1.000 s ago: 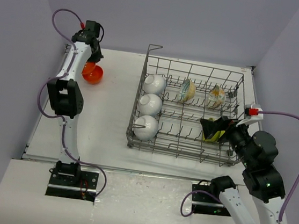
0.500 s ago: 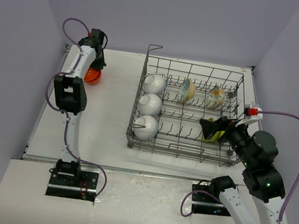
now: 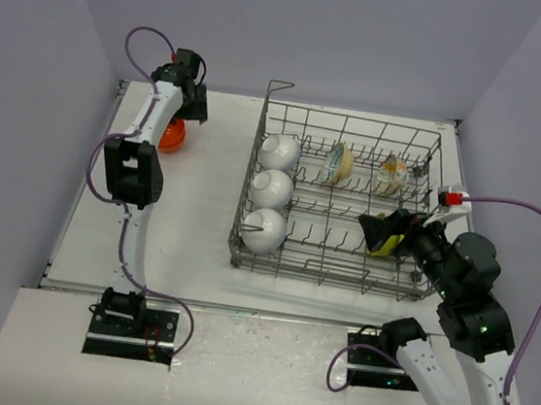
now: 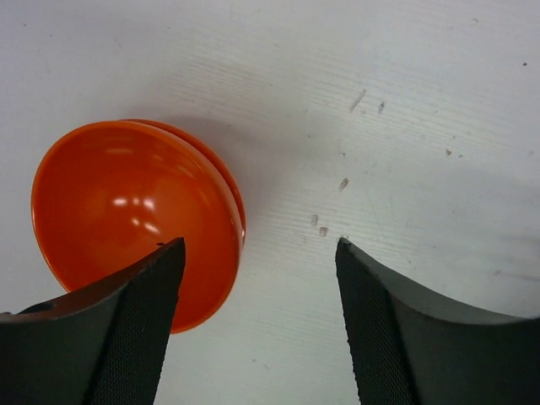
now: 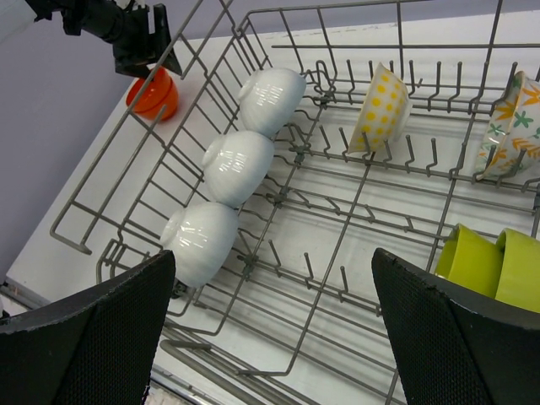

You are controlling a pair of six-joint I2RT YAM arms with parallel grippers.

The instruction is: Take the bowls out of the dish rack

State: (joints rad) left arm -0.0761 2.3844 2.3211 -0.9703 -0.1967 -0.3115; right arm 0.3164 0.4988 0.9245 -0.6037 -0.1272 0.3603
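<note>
Bright, even light; soft shadows; glare on orange bowl (image 4: 126, 202); edges perhaps blurred.

A lab test booth: bare lilac walls (image 3: 367, 38) enclosing a white table (image 3: 202, 204).

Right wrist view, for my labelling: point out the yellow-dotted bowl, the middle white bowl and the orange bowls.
yellow-dotted bowl (image 5: 381, 105), right wrist view, patterned outer side.
middle white bowl (image 5: 237, 164), right wrist view, domed underside.
orange bowls (image 5: 154, 97), right wrist view, outer wall.
</note>
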